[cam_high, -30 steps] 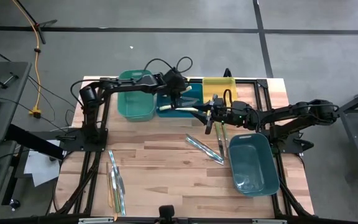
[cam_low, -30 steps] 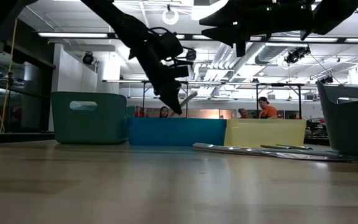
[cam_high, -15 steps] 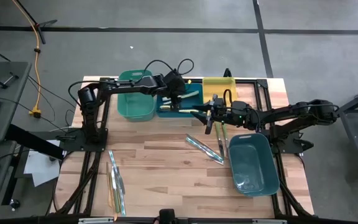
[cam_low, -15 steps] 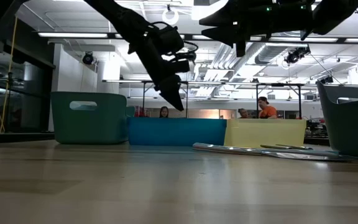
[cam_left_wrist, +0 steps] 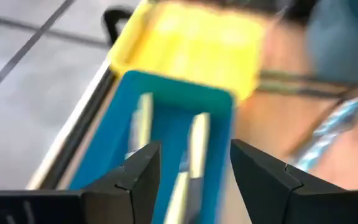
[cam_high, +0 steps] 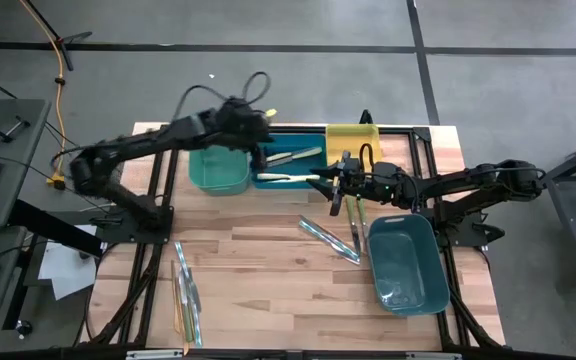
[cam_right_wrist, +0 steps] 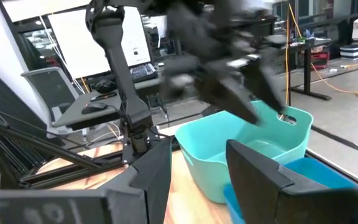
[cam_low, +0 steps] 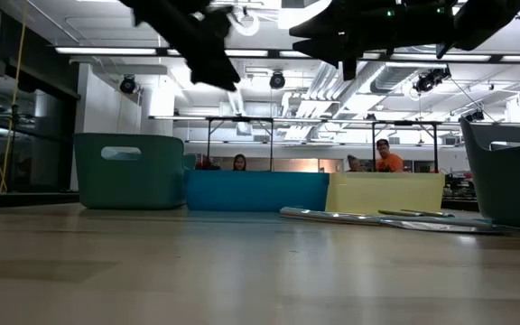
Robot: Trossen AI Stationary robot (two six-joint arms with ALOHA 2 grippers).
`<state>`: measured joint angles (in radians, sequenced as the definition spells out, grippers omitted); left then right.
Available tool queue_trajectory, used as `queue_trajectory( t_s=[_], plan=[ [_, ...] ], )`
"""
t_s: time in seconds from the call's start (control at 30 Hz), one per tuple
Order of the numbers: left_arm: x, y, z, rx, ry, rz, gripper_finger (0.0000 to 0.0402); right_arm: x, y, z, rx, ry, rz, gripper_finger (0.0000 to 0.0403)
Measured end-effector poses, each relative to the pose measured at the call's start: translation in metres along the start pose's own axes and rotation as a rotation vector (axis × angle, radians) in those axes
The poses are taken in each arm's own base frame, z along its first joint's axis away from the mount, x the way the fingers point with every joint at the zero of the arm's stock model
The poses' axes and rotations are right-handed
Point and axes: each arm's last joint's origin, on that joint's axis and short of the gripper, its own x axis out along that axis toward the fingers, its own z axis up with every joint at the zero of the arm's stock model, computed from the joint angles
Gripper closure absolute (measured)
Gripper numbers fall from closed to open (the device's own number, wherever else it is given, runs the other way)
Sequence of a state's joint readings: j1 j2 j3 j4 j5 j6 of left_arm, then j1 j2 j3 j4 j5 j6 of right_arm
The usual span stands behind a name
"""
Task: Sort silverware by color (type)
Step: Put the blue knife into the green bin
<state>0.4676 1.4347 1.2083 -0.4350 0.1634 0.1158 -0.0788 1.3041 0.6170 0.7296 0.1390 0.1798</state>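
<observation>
My left gripper hangs open above the left end of the blue bin, with nothing between its fingers. Pale-handled silverware lies in that bin. More silverware lies flat on the table: clear-bluish pieces, green-handled ones and a group near the front left. My right gripper waits level and open, just right of the blue bin.
A yellow bin stands to the right of the blue one and a green bin to its left, all along the far edge. A large teal bin sits at the right. People show in the room beyond the table.
My left gripper has let go of a pale-handled utensil, which now lies in the blue bin. The gripper has then risen and drawn back toward the table's left, out over the bin's left end. My right arm has kept still.
</observation>
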Motion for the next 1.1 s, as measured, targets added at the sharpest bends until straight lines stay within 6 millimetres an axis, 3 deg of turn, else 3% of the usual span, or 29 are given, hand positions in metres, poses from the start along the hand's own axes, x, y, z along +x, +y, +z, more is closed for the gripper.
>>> queue_trajectory(
  t_s=[0.1, 0.27, 0.43, 0.57, 0.73, 1.1],
  plan=[
    [-0.026, -0.015, -0.020, -0.023, -0.134, -0.057, 0.0227, 0.000, 0.000, 0.000, -0.001, 0.000, 0.000, 0.0254],
    [-0.058, -0.040, -0.075, -0.046, -0.353, -0.107, 0.0235, 0.000, 0.000, 0.000, 0.002, 0.000, 0.000, 0.0254],
    [-0.071, -0.056, -0.126, -0.047, -0.602, -0.185, 0.0236, 0.000, 0.000, 0.000, 0.002, 0.000, 0.000, 0.0254],
    [-0.074, -0.061, -0.154, -0.045, -0.732, -0.214, 0.0236, 0.000, 0.000, 0.000, -0.004, 0.000, 0.000, 0.0254],
    [-0.074, -0.061, -0.170, -0.023, -0.761, -0.192, 0.0236, 0.000, 0.000, 0.000, -0.007, 0.000, 0.000, 0.0254],
    [-0.074, -0.060, -0.170, 0.027, -0.773, -0.140, 0.0236, 0.000, 0.000, 0.000, -0.057, 0.000, 0.000, 0.0254]
  ],
)
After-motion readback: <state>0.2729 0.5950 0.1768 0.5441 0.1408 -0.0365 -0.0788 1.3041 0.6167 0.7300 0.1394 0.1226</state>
